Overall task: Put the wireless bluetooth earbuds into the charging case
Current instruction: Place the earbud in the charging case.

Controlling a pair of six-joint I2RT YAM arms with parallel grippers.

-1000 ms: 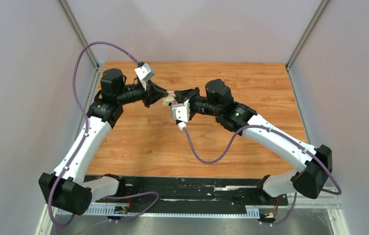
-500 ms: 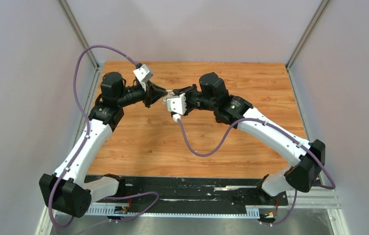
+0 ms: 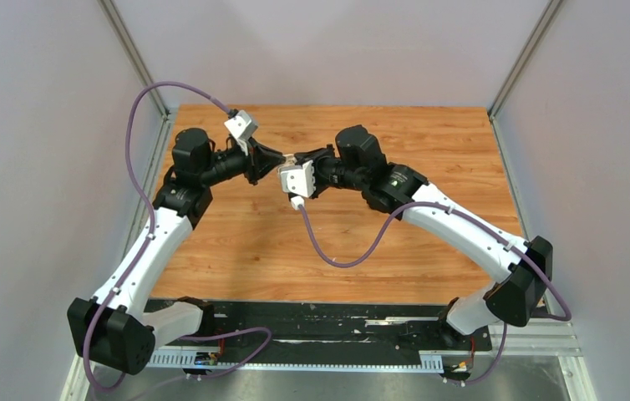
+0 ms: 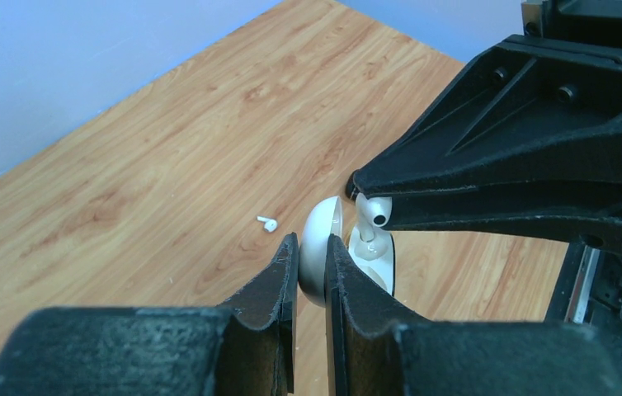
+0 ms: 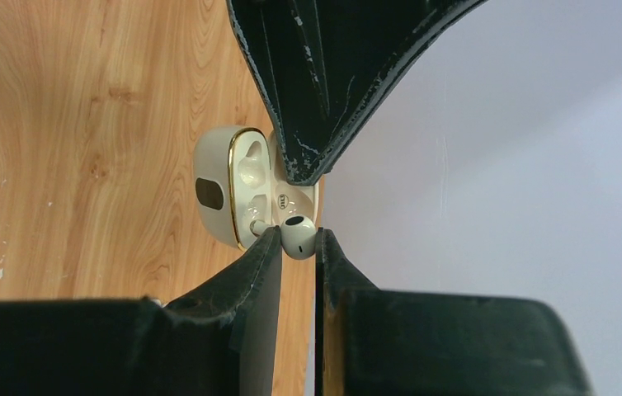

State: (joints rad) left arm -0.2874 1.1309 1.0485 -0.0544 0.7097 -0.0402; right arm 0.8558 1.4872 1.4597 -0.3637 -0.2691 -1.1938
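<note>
Right gripper [image 5: 298, 242] pinches earbud [image 5: 297, 231] over charging case [image 5: 212, 191] socket.

One white earbud [image 5: 298, 237] touches the open white charging case [image 5: 217, 190]; another earbud [image 4: 268, 223] lies on the table [image 4: 167, 124].

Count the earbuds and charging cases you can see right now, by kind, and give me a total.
White earbuds: 2, the held earbud in the right fingers and the loose earbud on the table.
White charging case: 1, open, in the left fingers.
Total: 3
</note>
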